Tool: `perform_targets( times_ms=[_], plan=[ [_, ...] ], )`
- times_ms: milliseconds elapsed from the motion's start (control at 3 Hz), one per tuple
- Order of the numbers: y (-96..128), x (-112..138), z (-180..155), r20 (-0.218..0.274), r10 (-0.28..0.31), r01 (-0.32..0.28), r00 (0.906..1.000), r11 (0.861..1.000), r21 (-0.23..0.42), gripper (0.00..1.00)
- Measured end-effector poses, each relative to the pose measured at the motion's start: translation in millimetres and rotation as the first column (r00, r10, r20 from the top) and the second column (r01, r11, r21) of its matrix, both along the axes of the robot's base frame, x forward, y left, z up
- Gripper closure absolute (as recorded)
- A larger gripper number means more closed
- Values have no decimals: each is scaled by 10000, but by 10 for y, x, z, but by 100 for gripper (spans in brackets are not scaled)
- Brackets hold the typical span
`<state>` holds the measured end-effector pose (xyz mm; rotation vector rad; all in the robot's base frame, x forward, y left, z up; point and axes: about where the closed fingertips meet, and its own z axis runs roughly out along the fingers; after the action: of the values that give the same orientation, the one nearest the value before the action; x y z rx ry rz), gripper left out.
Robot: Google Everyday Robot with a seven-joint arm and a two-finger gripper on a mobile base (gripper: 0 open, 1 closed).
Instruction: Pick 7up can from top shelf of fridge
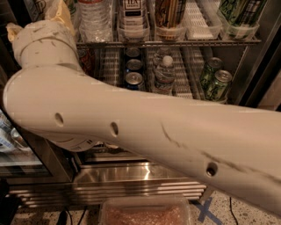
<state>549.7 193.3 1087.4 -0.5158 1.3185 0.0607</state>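
Arm: the white arm (153,132) swept across the view from lower right to upper left, hiding much of the fridge (131,176).
Pincer: the pincer (39,19) sat at the upper left, at the left end of the top shelf (175,43).
Pincer state: apart.
7up can: not made out; the arm covered the shelf's left end.
Top shelf: a water bottle (94,17), a tea can (134,13), a tall brown can (169,13) and green cans in a clear tub (239,15).
Lower rack: dark blue cans (134,79), a small water bottle (166,72) and two green cans (215,81).
Floor: a clear container (145,213) stood beside a blue tape cross (204,211).
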Motion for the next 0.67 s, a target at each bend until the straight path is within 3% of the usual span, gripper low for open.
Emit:
perform_targets(
  times_ms=[667],
  plan=[
    [-19, 167, -61, -68, -380, 381, 9993, 9990, 227, 33]
  ],
)
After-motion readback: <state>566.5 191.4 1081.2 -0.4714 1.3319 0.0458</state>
